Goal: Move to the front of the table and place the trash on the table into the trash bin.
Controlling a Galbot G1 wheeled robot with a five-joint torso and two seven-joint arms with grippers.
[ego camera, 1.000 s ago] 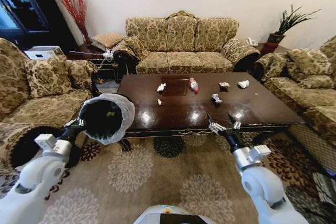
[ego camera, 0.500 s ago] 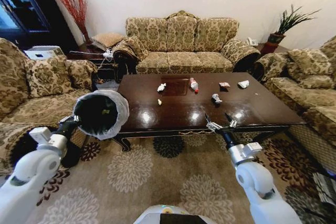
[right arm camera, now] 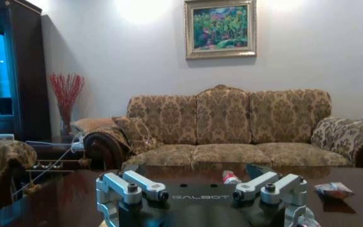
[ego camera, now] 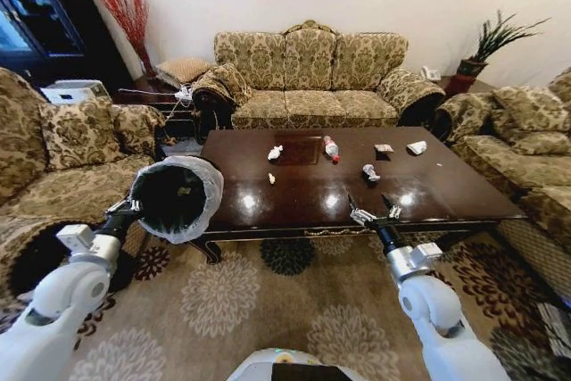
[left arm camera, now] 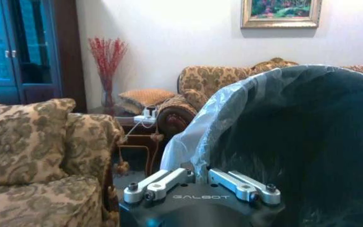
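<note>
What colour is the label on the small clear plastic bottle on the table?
Red, on the small clear plastic bottle; clearest in the head view.

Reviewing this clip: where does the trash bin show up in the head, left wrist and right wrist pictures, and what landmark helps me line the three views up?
Head view: the trash bin is at lower left, held by the left gripper, mouth tipped toward the camera, beside the table.
Left wrist view: it fills the right side, its bag-lined rim pinched in the gripper.
Right wrist view: I cannot make it out.
Shared landmark: the patterned sofa against the back wall.
</note>
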